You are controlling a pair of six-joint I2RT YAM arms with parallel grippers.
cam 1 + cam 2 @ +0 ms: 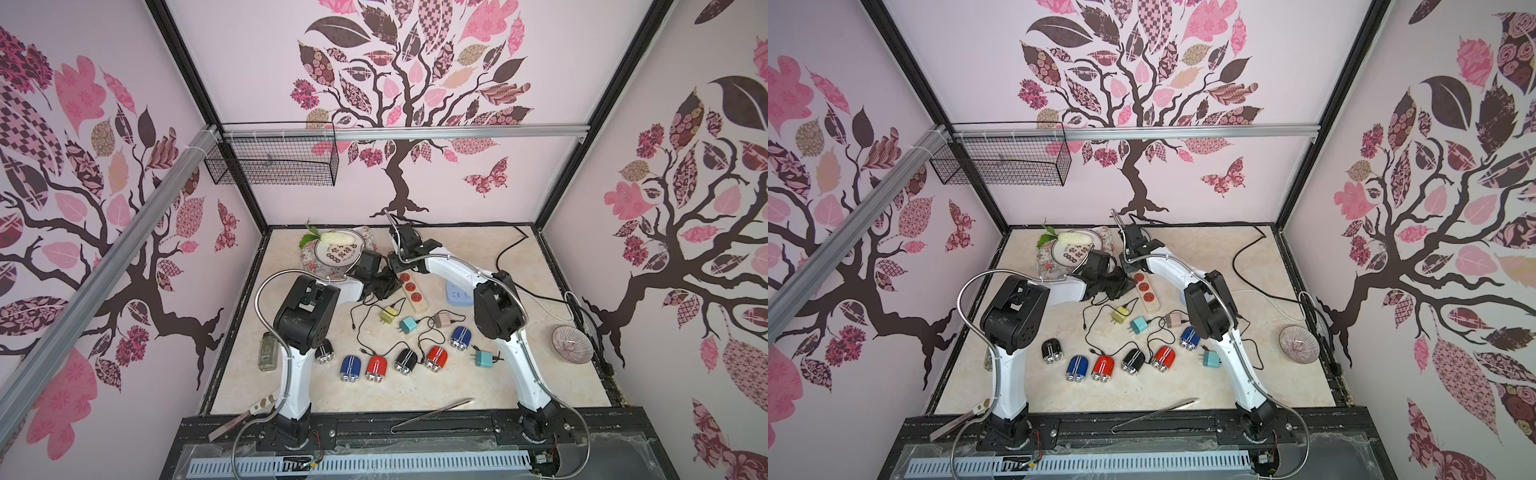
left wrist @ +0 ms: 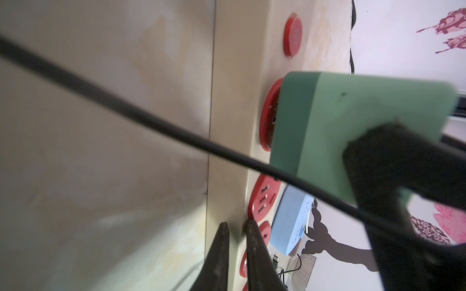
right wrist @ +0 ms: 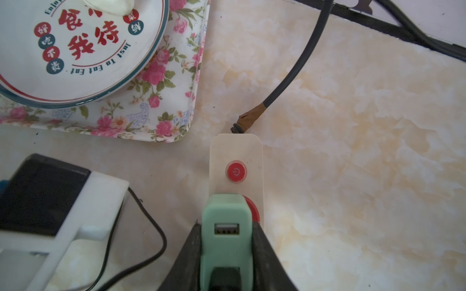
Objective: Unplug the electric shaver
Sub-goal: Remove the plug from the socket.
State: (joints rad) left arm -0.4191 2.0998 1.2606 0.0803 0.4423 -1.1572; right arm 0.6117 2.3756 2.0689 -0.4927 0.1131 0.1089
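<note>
A green charger plug stands in the red socket beside the power button of a cream power strip. My right gripper is shut on the plug's two sides from above. A black cable runs from the plug across the left wrist view. My left gripper is shut, tips on the strip's long edge further along. Both top views show the strip between the two grippers. Several shavers, such as the red one, lie in front. Which one the cable serves is hidden.
A plate on a floral tray sits at the back left, next to the left wrist. A blue power strip lies right of the cream one. Loose chargers and cables lie mid-table. A patterned bowl, a jar and tongs stand nearer the edges.
</note>
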